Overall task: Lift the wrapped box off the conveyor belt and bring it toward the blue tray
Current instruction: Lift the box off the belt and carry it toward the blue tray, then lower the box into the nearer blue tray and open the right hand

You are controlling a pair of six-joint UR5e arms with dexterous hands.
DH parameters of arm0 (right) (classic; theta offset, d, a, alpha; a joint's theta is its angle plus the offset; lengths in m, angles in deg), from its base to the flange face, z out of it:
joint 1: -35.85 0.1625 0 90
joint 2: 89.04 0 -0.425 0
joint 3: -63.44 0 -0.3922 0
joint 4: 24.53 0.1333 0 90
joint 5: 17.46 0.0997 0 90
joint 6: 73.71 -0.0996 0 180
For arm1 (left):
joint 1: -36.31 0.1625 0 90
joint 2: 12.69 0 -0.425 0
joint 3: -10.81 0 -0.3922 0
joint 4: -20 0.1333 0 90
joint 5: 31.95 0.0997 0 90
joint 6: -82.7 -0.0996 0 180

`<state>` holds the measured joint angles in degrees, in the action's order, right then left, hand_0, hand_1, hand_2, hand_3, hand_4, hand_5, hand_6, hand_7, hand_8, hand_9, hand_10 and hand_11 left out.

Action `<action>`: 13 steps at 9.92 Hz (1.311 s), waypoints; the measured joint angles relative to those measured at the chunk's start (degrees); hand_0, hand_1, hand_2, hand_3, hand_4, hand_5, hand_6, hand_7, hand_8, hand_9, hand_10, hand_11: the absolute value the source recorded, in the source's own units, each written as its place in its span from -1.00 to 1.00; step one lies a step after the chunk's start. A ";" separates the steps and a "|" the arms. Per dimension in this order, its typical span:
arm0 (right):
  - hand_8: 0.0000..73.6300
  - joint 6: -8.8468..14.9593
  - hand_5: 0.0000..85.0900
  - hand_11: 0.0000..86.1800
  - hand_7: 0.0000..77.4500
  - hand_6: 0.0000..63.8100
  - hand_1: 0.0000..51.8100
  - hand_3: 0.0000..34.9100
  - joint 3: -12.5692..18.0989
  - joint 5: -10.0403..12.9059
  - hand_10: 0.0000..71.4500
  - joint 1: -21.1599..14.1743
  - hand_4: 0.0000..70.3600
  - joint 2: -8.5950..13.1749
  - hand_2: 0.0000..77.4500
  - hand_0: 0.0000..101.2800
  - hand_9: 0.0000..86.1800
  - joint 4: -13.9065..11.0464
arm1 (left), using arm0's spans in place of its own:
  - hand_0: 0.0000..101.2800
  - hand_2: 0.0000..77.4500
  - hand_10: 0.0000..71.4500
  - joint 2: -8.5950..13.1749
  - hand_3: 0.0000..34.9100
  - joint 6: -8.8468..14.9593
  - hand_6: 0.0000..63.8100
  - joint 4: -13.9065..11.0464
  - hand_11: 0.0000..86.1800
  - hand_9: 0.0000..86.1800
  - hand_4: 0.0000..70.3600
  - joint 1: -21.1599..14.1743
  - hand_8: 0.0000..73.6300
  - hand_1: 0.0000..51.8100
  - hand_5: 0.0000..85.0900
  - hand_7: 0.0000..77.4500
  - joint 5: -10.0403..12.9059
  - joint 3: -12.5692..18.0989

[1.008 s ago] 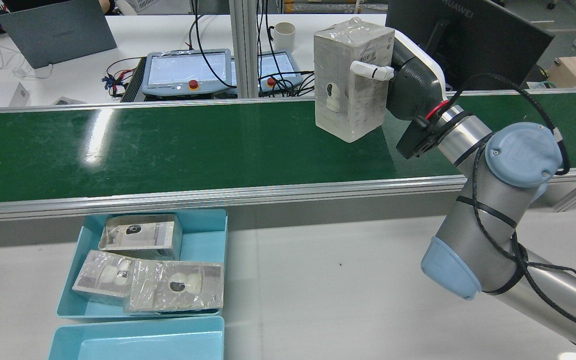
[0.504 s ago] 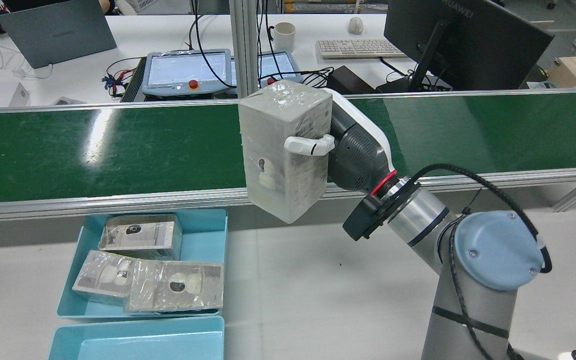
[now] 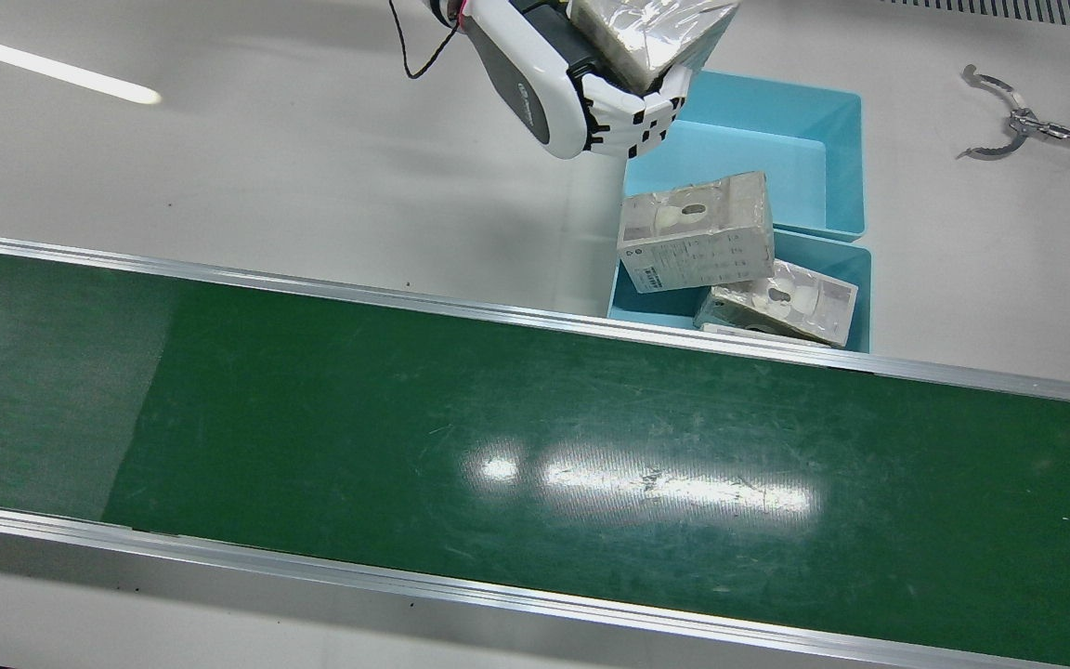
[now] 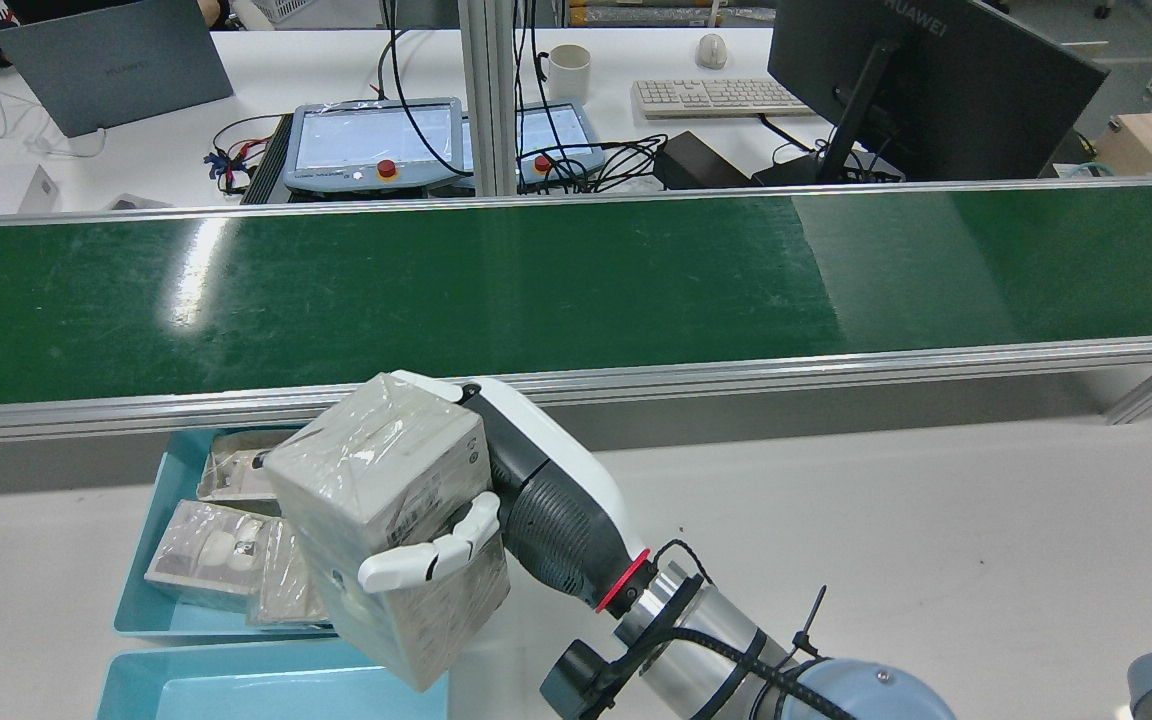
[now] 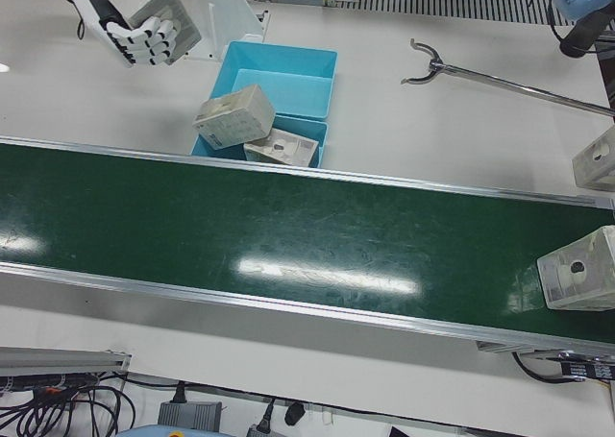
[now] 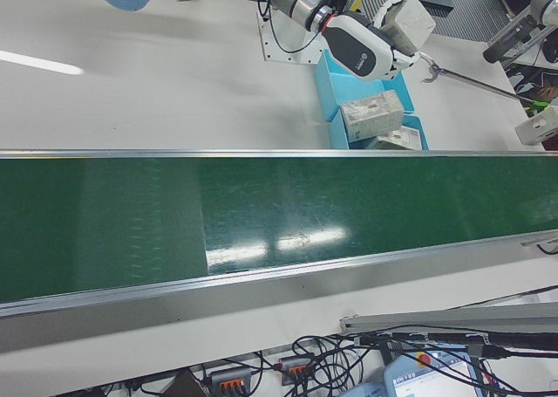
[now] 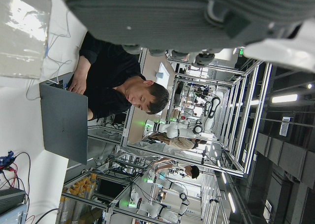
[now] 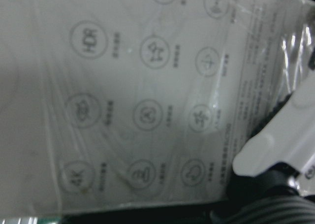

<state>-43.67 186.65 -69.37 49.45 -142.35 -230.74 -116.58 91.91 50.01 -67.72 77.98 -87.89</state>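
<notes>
The right hand holds the wrapped box above the near edge of the tray. Other boxes lie inside it. The conveyor belt runs behind.

White-and-grey right hand on a silver arm

Red wrist ring, black cables, pale-blue joint cap; fingertip markings seemingly black.

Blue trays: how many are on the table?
2: the first blue tray sits against the conveyor belt and holds wrapped boxes; the second tray adjoins it on the side away from the belt. Others could lie outside view.
</notes>
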 joint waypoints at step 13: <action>-0.56 5.04 -0.32 -0.96 -0.01 0.40 -0.85 -0.37 0.22 0.78 -1.00 -8.35 -0.98 1.05 -0.69 -0.08 -0.35 0.02 | -1.00 -0.97 -1.00 0.00 -1.00 0.00 -1.00 0.00 -1.00 -1.00 -1.00 0.00 -1.00 -1.00 -0.97 -1.00 0.00 0.00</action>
<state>-38.63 186.86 -68.59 41.10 -141.30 -230.73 -116.58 91.91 50.01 -67.72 77.98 -87.89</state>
